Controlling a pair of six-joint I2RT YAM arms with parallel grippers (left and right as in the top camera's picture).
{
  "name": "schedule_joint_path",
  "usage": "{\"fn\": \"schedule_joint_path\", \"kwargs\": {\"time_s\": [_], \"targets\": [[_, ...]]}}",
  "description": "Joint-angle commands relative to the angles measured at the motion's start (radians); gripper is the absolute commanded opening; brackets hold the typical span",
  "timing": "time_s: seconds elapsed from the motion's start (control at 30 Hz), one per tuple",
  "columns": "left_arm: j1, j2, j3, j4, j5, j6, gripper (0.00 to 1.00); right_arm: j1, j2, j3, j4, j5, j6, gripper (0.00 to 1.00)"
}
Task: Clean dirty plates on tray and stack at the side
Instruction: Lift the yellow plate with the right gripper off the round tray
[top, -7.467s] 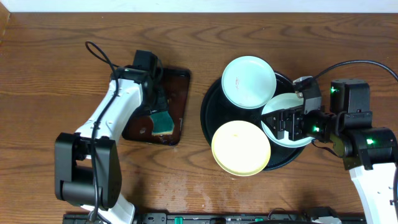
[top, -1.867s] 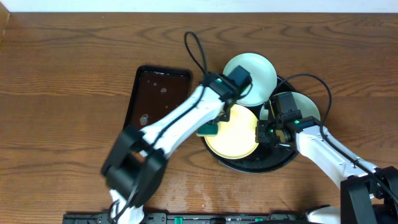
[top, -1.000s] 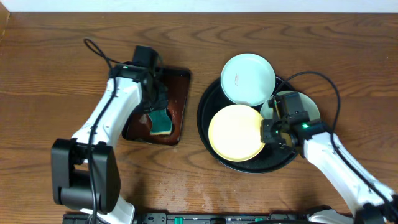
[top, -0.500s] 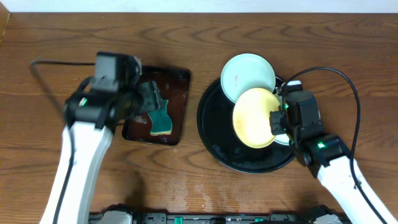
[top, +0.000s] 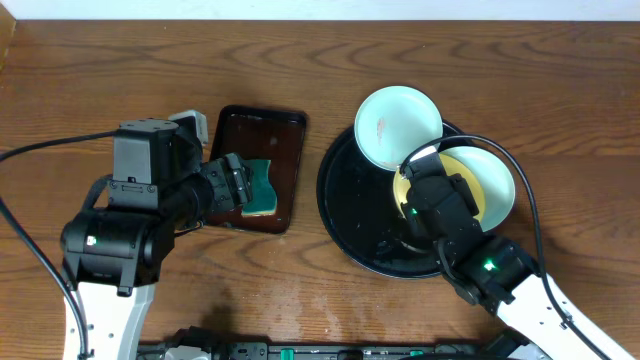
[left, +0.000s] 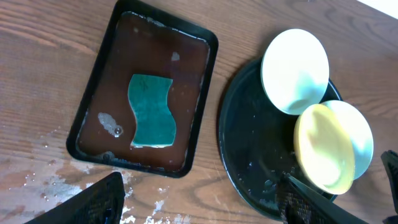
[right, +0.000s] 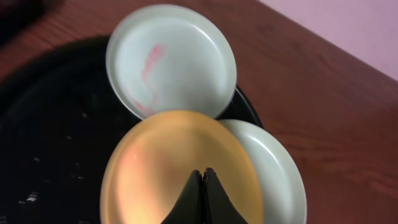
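Observation:
The black tray (top: 350, 200) holds three plates. A mint plate (top: 400, 128) with a red smear (right: 148, 62) leans on the tray's far rim. The yellow plate (right: 161, 168) lies on top of the other mint plate (right: 280, 180) at the tray's right side; the yellow plate (top: 478, 185) also shows in the overhead view. My right gripper (right: 201, 173) is shut, its tips pressed together over the yellow plate with nothing between them. My left gripper (left: 199, 202) is open wide and empty, raised above the table in front of the brown tray (left: 155, 50).
A teal sponge (left: 151, 111) lies loose in the brown rectangular tray (top: 270, 150) left of the black tray (left: 242, 143). Whitish wet marks (left: 50, 180) spot the wood near the brown tray's front corner. A cable (top: 520, 190) loops over the right-hand plates.
My left gripper has opened, left the sponge in the brown tray and drawn back. The yellow plate has moved right across the black tray onto the right mint plate.

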Motion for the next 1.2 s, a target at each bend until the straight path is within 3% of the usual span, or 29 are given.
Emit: {"fn": "schedule_joint_path", "kwargs": {"time_s": [0.0, 0.07, 0.2, 0.33, 0.53, 0.83, 0.93, 1.07, 1.17], "targets": [[0.004, 0.009, 0.015, -0.003, 0.009, 0.007, 0.79, -0.03, 0.033, 0.018, -0.017, 0.047, 0.11, 0.01], [0.004, 0.014, 0.015, -0.003, 0.009, 0.007, 0.79, -0.072, 0.04, 0.019, -0.032, 0.012, 0.216, 0.01], [0.004, 0.028, 0.015, -0.004, 0.009, 0.007, 0.79, -0.241, 0.037, 0.019, -0.041, -0.343, 0.261, 0.47], [0.004, 0.04, 0.015, -0.013, 0.009, 0.006, 0.79, -0.468, 0.042, 0.018, -0.073, -0.638, 0.26, 0.52], [0.004, 0.057, 0.015, -0.017, 0.009, 0.006, 0.79, -0.687, 0.131, 0.018, -0.082, -0.904, 0.168, 0.51], [0.004, 0.079, 0.015, -0.018, 0.009, 0.006, 0.79, -0.698, 0.379, 0.018, -0.01, -0.847, 0.14, 0.5], [0.004, 0.082, 0.015, -0.018, 0.009, 0.006, 0.79, -0.698, 0.402, 0.018, -0.007, -0.84, 0.14, 0.41], [0.004, 0.083, 0.015, -0.018, 0.009, 0.006, 0.79, -0.698, 0.386, 0.018, -0.007, -0.841, 0.144, 0.03], [0.004, 0.083, 0.015, -0.018, 0.009, 0.006, 0.79, -0.698, 0.355, 0.018, -0.012, -0.84, 0.145, 0.01]]}}
